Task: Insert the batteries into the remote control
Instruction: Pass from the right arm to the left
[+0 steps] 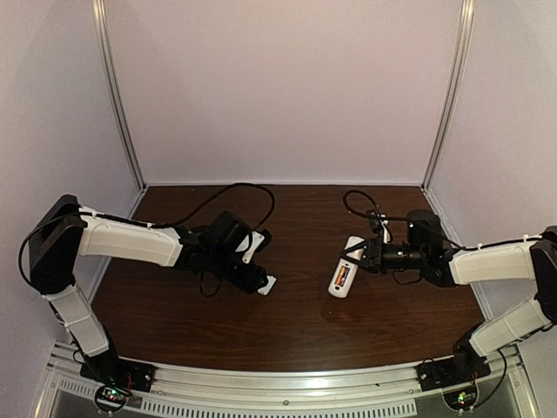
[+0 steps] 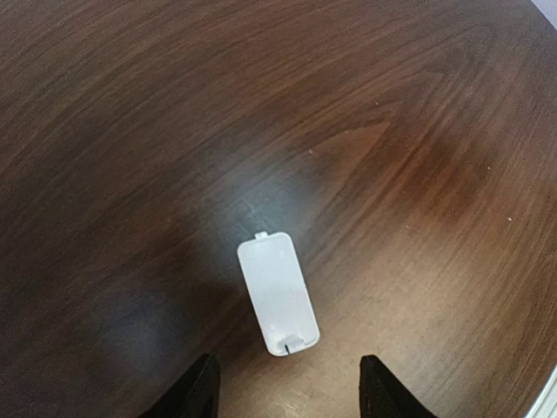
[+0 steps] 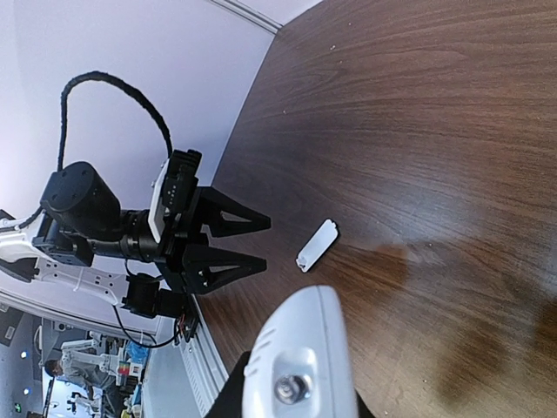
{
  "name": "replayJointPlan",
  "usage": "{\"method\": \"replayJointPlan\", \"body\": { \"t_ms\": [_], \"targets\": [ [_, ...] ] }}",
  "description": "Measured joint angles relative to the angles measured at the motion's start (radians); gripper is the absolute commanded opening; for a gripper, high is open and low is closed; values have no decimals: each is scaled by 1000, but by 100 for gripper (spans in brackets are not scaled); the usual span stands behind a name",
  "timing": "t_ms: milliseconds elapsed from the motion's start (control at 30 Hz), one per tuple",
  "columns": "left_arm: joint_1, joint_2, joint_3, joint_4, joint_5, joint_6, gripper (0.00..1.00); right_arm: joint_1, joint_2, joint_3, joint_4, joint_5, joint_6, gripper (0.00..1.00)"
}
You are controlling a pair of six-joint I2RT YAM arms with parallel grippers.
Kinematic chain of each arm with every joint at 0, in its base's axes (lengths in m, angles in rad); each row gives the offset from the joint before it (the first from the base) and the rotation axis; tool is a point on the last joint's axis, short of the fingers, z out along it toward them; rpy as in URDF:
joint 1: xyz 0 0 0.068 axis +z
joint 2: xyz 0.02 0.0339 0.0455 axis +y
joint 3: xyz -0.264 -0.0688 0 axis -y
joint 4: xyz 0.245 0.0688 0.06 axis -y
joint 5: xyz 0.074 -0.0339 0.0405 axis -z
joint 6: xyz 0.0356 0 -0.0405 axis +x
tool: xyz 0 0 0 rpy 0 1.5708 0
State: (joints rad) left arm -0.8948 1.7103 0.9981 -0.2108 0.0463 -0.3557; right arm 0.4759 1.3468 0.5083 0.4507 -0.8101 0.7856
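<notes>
Hovering open, left gripper [image 2: 289,361] brackets near edge of white cover [image 2: 278,294].

Lighting, overhead, moderate: pale glare patches on the dark bench [image 2: 261,196], soft diffuse shadows; top view bowed at edges; right wrist view's nearest foreground blurred.

From above and behind, we overlook the whole table [image 1: 296,318]. Left wrist looks straight down, close; right wrist faces left past the remote [image 3: 300,366]. All share the cover [image 2: 278,294].

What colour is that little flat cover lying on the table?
White; the cover shows best in the left wrist view.
</notes>
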Motion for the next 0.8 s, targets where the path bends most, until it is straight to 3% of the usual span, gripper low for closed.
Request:
{"method": "replayJointPlan", "body": {
  "t_ms": [133, 367, 667, 800],
  "targets": [
    [29, 39, 27, 0, 32, -33, 55, 0, 11, -3, -8, 3, -5, 0],
    [14, 45, 29, 102, 138, -38, 71, 23, 84, -5, 22, 38, 13, 5],
    [-151, 27, 44, 278, 168, -56, 85, 111, 193, -8, 167, 135, 131, 6],
    [-196, 84, 101, 319, 165, -84, 87, 133, 195, -13, 220, 166, 170, 6]
  ]
}}
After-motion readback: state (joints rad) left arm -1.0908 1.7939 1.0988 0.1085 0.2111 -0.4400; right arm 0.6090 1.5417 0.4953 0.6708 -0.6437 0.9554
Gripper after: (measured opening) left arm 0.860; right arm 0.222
